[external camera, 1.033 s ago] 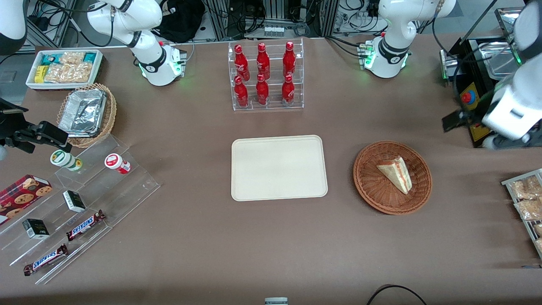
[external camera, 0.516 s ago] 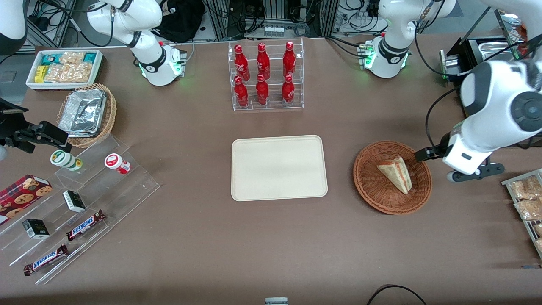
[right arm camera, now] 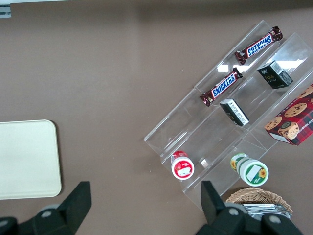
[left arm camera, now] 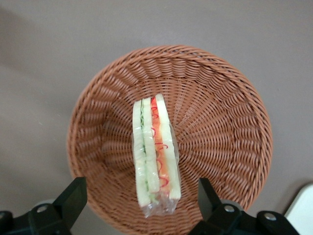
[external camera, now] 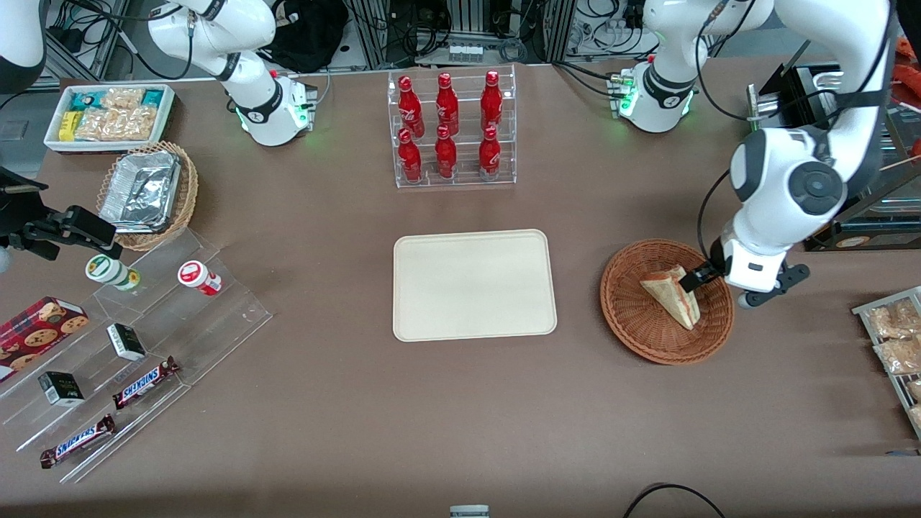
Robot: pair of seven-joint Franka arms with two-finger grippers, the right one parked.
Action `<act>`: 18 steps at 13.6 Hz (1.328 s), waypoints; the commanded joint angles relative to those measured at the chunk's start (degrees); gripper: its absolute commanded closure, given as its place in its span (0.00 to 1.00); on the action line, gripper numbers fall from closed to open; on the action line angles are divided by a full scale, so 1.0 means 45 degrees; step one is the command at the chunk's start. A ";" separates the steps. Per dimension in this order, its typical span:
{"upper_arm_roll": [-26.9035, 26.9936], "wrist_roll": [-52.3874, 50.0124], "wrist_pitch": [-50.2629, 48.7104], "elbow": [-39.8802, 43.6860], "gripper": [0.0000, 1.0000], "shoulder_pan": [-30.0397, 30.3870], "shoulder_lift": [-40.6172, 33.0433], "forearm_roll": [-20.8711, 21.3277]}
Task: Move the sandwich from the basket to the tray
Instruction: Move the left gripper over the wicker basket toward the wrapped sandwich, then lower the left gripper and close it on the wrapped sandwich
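Observation:
The sandwich (external camera: 670, 295) is a plastic-wrapped white wedge with red and green filling, lying in the round reddish-brown basket (external camera: 633, 332). In the left wrist view the sandwich (left arm camera: 154, 156) stands on edge in the basket (left arm camera: 230, 127), its wrapped end between my two black fingers (left arm camera: 73, 196). My gripper (external camera: 700, 278) hangs open well above the basket's rim, on the sandwich's working-arm side, and touches nothing; in that wrist view the same gripper (left arm camera: 141, 198) straddles the wedge with gaps on both sides. The cream tray (external camera: 471, 284) lies bare beside the basket, toward the parked arm; a tray (right arm camera: 27, 159) corner also shows.
A clear rack of red bottles (external camera: 450, 129) stands farther from the camera than the tray. Snack packets (external camera: 892, 334) lie at the working arm's end. A tan basket with foil containers (external camera: 147, 194) and clear steps with candy bars (external camera: 144, 381) sit toward the parked arm's end.
The left arm has swung in from the table's working-arm end and come down, bringing the gripper over the basket beside the sandwich. Sandwich, basket and tray have not moved.

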 commanded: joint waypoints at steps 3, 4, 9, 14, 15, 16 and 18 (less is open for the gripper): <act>-0.0024 -0.1515 0.0884 -0.0774 0.00 -0.0612 -0.0037 0.0189; -0.0024 -0.1516 0.0884 -0.0851 0.00 -0.0809 0.0023 0.0189; 0.0035 -0.1457 0.1722 -0.1086 0.00 -0.0792 0.0764 0.0208; 0.0055 -0.1379 0.2542 -0.0989 0.00 -0.0304 0.1526 0.0208; 0.0054 -0.1379 0.2602 -0.0969 0.06 -0.0284 0.1605 0.0208; 0.0074 -0.1360 0.2603 -0.0988 0.14 -0.0264 0.1606 0.0208; 0.0054 -0.1456 0.2564 -0.1008 0.55 -0.0264 0.1645 0.0208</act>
